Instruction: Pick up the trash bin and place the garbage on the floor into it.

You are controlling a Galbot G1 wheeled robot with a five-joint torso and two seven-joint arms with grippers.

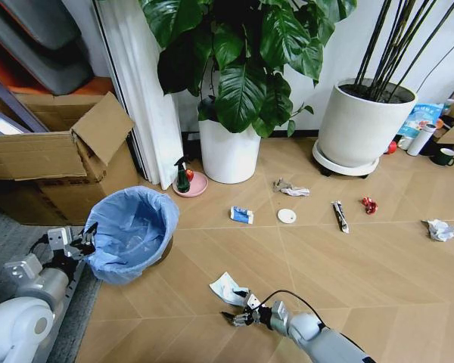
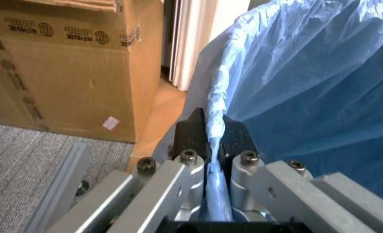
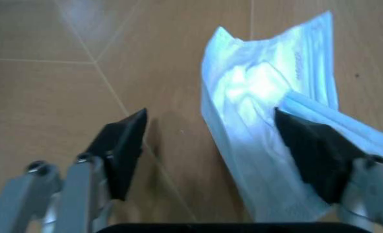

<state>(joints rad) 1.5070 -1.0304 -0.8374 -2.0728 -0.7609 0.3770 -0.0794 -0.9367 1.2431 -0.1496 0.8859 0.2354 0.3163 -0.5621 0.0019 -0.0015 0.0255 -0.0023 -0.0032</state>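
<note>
The trash bin, lined with a light blue bag, is held up off the wooden floor at the left. My left gripper is shut on its rim, and the bag's edge is pinched between the black fingers. My right gripper is low and open over a flat white-blue piece of garbage; one finger lies over it. Farther off lie a blue-white wrapper, a white disc, crumpled tissues, a stick wrapper and a red wrapper.
Cardboard boxes stand behind the bin, and grey carpet lies at the left. Two white plant pots stand at the back. A green spray bottle is on a pink dish. Cups sit far right.
</note>
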